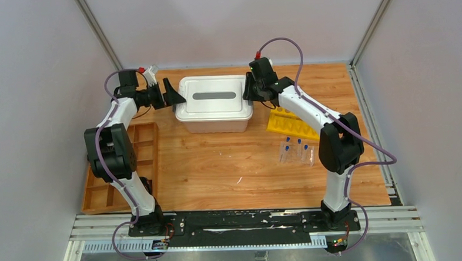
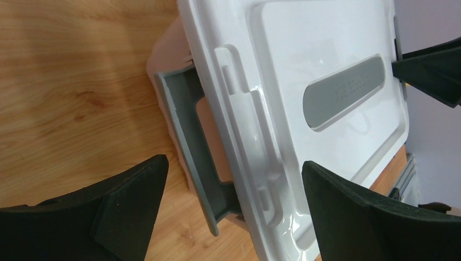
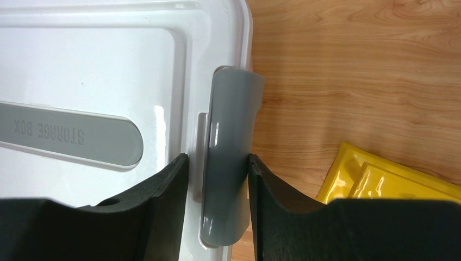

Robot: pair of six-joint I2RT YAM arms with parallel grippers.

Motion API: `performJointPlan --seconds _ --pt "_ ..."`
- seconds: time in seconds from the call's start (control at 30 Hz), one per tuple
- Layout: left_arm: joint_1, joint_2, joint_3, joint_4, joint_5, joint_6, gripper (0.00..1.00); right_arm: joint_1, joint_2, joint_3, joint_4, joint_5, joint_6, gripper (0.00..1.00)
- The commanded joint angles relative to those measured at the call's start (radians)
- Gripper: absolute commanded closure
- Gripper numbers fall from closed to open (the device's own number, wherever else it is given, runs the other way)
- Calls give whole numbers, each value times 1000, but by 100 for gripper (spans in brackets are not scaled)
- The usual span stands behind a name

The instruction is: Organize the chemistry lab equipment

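Small clear tubes with blue caps (image 1: 296,151) rest on the table (image 1: 219,172), right of centre. The yellow tube rack (image 1: 287,123) lies just behind them. Farther back, the white lid (image 3: 81,65) carries a grey plate (image 3: 70,136) reading "STORAGE BOX". The right gripper (image 3: 218,160) pinches the right grey handle (image 3: 231,103). The left gripper (image 2: 234,166) is spread wide, its fingers either side of the left grey handle (image 2: 182,125) and apart from it.

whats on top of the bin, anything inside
A white lid with a grey strip covers it; the right gripper pinches its grey side handle. The lid hides whatever is inside.
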Motion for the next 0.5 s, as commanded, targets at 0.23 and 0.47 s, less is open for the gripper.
performJointPlan --seconds 0.23,0.47 --pt "-34 -7 10 40 15 10 14 9 18 2 -40 2 -34 62" --pt "-40 -30 55 -24 -78 67 33 9 10 -12 -40 11 -35 62"
